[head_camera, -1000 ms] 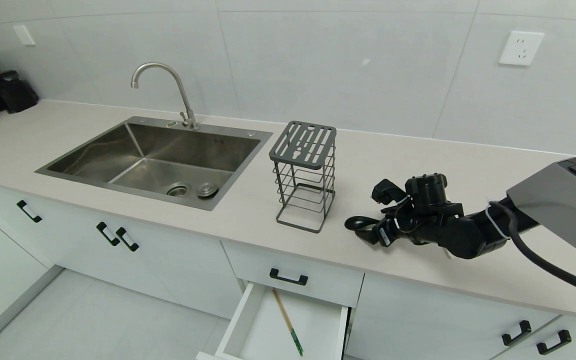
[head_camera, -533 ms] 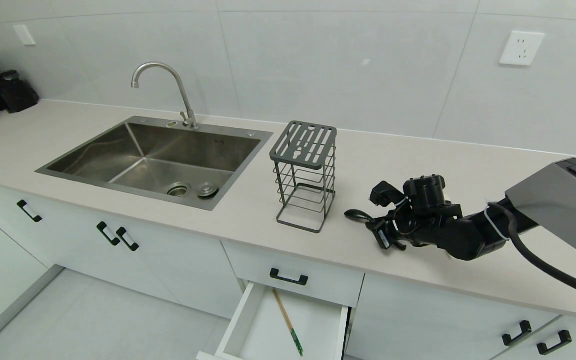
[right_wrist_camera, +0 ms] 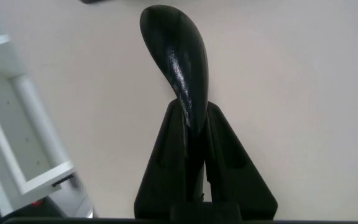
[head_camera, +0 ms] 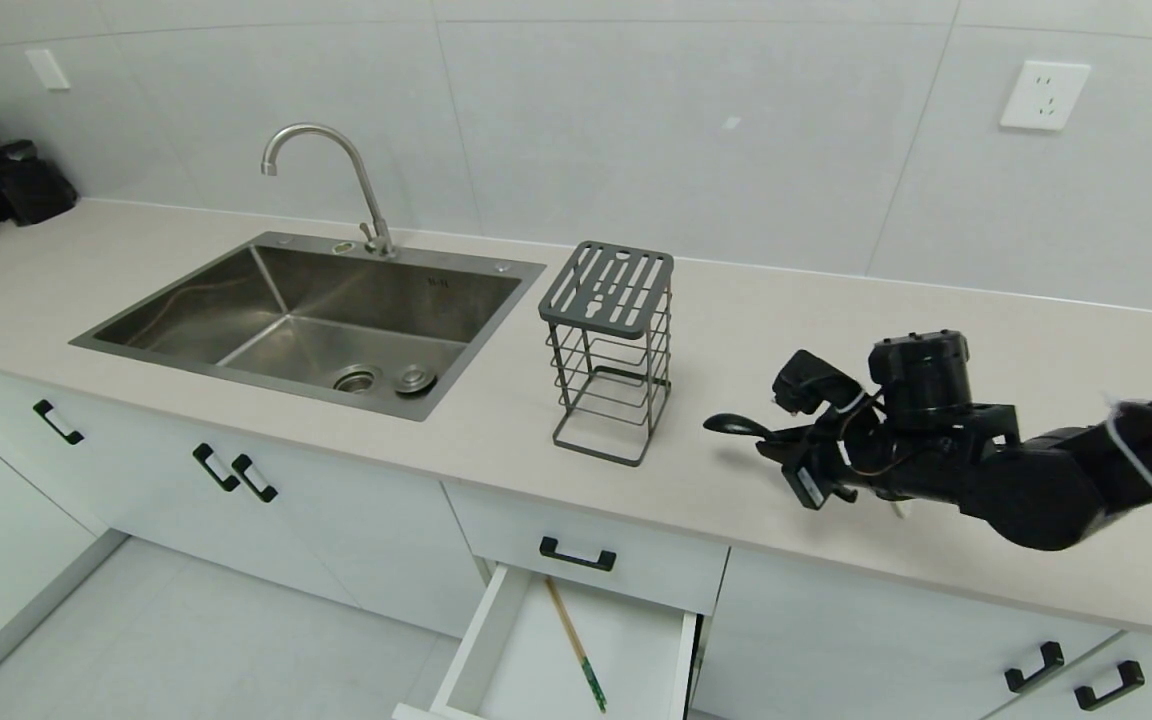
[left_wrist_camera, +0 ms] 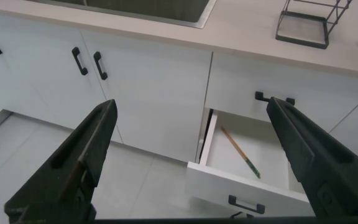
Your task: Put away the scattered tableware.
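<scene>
In the head view my right gripper (head_camera: 786, 452) is clamped on the handle of a black spoon (head_camera: 734, 428) and hangs clear above the counter (head_camera: 716, 320). The spoon's long axis runs straight out ahead of the fingers, bowl leading, and aims towards the wire rack (head_camera: 606, 350), which stands near, just past the bowl. The open drawer (head_camera: 466, 640) is where I judge this spoon should go. From the gripper it lies below the counter's front edge and off to my left, past the rack's line. One chopstick (head_camera: 572, 640) already lies in it, set roughly front to back. So the carry has to go leftwards, out over the edge, and then down.

In the left wrist view my left gripper (left_wrist_camera: 190, 109) is spread wide and empty, hanging in front of the cabinets. The drawer (left_wrist_camera: 205, 146) and its chopstick (left_wrist_camera: 238, 152) sit below and between the fingers. This arm is the farther one from the drawer, and it carries nothing.

In the right wrist view the fingers are closed on the spoon (right_wrist_camera: 179, 62) at the neck, the bowl jutting beyond them over bare counter (right_wrist_camera: 291, 93). The white box off to one side looks like the drawer (right_wrist_camera: 17, 143).
</scene>
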You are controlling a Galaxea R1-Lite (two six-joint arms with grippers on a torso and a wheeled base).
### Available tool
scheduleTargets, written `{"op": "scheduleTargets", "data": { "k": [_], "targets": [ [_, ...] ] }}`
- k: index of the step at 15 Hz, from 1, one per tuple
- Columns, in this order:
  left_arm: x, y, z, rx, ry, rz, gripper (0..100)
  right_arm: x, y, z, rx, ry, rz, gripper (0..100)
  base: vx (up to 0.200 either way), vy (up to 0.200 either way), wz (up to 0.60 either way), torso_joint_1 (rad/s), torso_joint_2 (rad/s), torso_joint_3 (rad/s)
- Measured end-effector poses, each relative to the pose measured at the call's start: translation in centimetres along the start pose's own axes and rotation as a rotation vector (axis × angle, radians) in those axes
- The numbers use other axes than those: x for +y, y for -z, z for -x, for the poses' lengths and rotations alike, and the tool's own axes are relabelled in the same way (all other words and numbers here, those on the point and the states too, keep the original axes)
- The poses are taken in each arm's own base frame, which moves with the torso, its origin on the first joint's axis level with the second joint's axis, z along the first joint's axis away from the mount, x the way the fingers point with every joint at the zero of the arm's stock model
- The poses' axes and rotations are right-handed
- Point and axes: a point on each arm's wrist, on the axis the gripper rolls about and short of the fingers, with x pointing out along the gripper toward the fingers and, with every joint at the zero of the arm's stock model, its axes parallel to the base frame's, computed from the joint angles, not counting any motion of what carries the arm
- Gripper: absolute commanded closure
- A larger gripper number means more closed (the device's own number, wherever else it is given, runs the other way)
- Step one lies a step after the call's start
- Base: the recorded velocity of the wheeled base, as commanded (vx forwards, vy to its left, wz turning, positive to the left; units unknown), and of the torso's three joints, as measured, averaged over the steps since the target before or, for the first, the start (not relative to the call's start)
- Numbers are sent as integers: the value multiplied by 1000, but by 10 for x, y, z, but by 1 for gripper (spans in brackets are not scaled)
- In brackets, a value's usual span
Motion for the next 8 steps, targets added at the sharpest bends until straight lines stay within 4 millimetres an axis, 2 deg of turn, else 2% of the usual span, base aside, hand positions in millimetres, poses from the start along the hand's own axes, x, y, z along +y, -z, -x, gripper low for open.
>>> {"op": "scheduleTargets", "data": {
  "k": [2,4,6,8],
  "targets": [
    [0,0,0,0,0,0,0,13,-3,36,-32,-17,14,100,0,0,0,0,0,0],
    [0,0,0,0,0,0,0,37,-1,67,-53,-61,19,100,0,0,0,0,0,0],
    [0,0,0,0,0,0,0,56,0,90,-82,-102,32,100,0,0,0,0,0,0],
    [0,0,0,0,0,0,0,66,3,105,-99,-124,43,100,0,0,0,0,0,0]
  ]
}}
